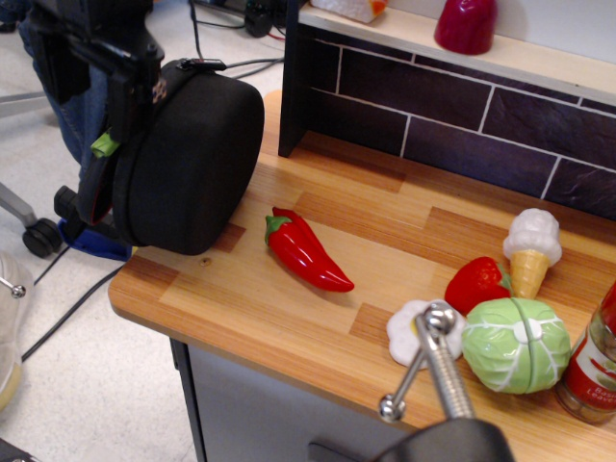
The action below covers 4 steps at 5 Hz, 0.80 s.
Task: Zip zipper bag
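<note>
The zipper bag (192,164) is a large black rounded case standing on its edge at the table's far left corner. Its zipper edge faces left, and a small lime-green pull tag (102,145) shows there. My black gripper (94,108) hangs at the top left, over the zipper side of the bag. Its fingers are apart, and the right finger (125,101) reaches down just above the green tag and partly covers it. The left finger (64,63) hangs off the bag's left side. Nothing is held between them.
A red chili pepper (306,252) lies mid-table. A strawberry (476,284), ice cream cone (531,248), cabbage (516,344), white toy (406,332) and bottle (592,361) stand at the right. A metal clamp handle (428,361) is in front. A dark brick shelf (452,125) runs behind.
</note>
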Each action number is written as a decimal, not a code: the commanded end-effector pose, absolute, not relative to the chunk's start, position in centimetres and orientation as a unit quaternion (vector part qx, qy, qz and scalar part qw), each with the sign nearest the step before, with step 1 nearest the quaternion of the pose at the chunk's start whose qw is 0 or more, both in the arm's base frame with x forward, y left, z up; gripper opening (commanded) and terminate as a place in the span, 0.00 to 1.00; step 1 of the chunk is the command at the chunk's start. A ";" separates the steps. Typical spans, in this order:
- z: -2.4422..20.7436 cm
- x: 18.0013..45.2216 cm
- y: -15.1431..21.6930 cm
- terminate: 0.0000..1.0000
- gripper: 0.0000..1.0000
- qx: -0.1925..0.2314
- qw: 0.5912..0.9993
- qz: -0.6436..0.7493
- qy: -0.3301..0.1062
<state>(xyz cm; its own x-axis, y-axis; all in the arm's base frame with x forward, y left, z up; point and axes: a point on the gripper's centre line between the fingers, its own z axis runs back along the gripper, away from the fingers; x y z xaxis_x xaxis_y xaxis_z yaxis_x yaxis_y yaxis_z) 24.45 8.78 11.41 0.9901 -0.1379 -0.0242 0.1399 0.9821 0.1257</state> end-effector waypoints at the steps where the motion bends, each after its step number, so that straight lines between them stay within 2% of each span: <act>1: 10.5 24.1 8.3 0.00 1.00 0.076 0.993 -0.083 -0.016; 2: 10.0 24.6 7.7 0.00 1.00 0.076 0.993 -0.082 -0.026; 3: 11.5 25.1 7.2 0.00 0.00 0.061 0.995 -0.070 -0.022; 4: 11.4 25.1 6.9 0.00 0.00 0.069 0.996 -0.062 -0.018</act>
<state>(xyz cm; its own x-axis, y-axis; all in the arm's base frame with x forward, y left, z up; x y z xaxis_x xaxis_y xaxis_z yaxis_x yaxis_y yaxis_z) 24.03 7.37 9.94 0.9946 -0.1017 -0.0230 0.1037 0.9867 0.1252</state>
